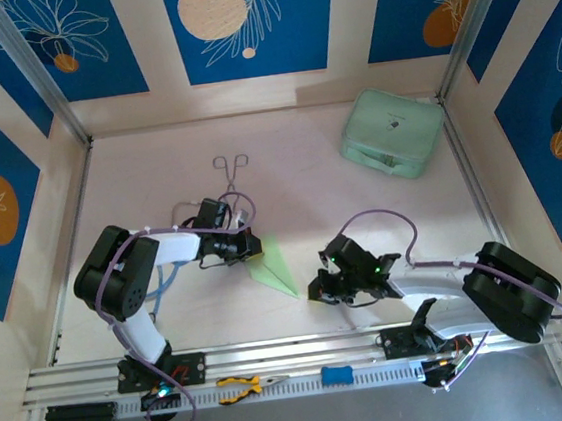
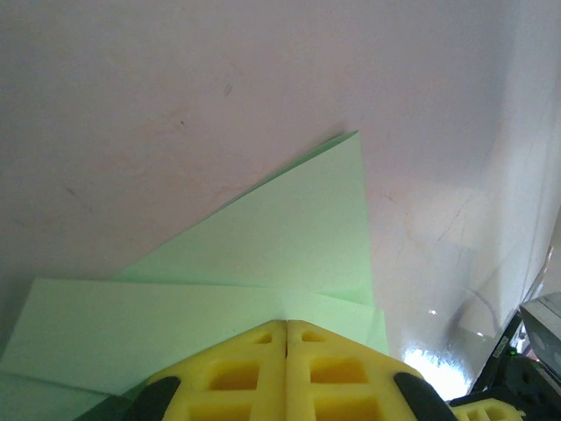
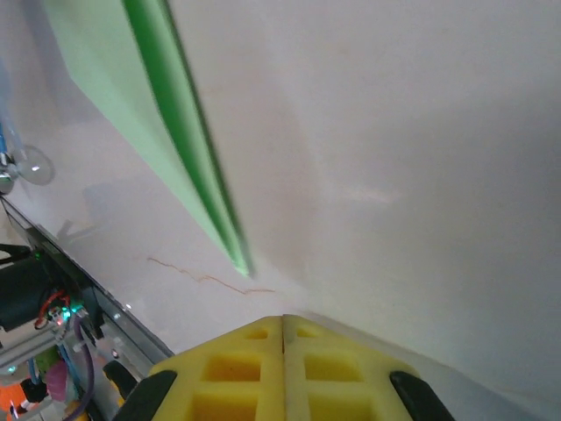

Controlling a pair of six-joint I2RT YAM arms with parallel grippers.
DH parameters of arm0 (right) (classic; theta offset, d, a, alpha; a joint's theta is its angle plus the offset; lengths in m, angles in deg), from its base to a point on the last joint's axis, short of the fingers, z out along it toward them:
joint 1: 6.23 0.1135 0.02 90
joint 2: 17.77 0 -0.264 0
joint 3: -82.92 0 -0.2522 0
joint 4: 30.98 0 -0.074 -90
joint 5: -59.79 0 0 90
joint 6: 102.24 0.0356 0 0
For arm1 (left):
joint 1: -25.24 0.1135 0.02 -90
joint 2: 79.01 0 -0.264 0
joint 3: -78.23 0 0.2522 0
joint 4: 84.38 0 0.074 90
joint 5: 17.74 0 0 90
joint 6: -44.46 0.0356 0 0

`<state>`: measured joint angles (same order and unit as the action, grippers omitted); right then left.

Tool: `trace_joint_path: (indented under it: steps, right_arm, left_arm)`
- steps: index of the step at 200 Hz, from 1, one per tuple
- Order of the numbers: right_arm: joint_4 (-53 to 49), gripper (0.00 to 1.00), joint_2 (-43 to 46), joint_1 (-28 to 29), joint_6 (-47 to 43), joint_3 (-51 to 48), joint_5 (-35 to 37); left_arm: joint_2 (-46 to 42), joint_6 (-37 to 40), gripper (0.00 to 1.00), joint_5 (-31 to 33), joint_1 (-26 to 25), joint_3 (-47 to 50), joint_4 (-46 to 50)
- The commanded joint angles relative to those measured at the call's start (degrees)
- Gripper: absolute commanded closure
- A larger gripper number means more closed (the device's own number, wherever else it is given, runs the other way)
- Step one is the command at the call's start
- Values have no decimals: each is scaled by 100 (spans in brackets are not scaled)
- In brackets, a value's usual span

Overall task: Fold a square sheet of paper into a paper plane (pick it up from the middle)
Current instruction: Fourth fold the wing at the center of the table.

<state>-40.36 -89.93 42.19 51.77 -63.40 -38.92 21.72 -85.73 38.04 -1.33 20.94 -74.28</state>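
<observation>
The square sheet of paper is folded into a slim, pointed, light-green paper plane (image 1: 273, 264) lying flat on the table between the arms, its tip toward the near right. My left gripper (image 1: 253, 246) is shut, its yellow fingertips (image 2: 272, 338) down on the plane's wide end (image 2: 289, 237), with no paper visible between them. My right gripper (image 1: 317, 287) is shut and holds nothing. It hovers low just short of the pointed tip (image 3: 238, 260). From that side, a darker green ridge (image 3: 180, 158) runs along the plane.
A bulky mint-green case (image 1: 393, 131) sits at the back right. Metal tongs (image 1: 232, 170) lie behind the left gripper. Yellow-handled pliers (image 1: 249, 385) and a blue tool (image 1: 337, 375) rest on the front rail (image 1: 276, 357). Patterned walls close in the table.
</observation>
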Motion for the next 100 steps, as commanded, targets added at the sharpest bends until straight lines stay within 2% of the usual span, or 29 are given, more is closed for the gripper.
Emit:
trace_joint_path:
  steps: [1,50,100]
  right_arm:
    - [-14,87,50,44,338,152,155]
    - [659,66,-408,88,773,182,-31]
    - [987,66,-826,91,804,267,-203]
  left_arm:
    - [96,-125,94,267,91,178,243]
    - [43,-282,94,219,99,171,286]
    - [20,-296,94,189,105,147,333]
